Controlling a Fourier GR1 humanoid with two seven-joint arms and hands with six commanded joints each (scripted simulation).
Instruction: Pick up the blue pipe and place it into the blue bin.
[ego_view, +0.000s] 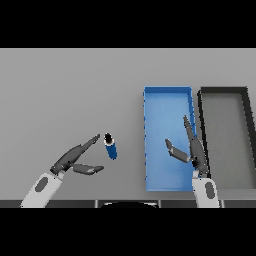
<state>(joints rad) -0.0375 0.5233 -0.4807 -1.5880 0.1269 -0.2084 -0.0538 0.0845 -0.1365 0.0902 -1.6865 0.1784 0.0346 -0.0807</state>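
The blue pipe (110, 146) is a short blue cylinder with a white end cap, standing on the grey table just left of the blue bin (155, 100). My left hand (74, 159) hovers open to the left of the pipe, fingers stretched toward it and thumb spread below, a small gap between fingertips and pipe. My right hand (196, 150) is open over the right side of the blue bin, fingers pointing away from me and thumb sticking out to the left. Nothing lies in the bin.
A black bin (224, 90) stands directly to the right of the blue bin, their long sides nearly touching. The grey table stretches far to the left and behind.
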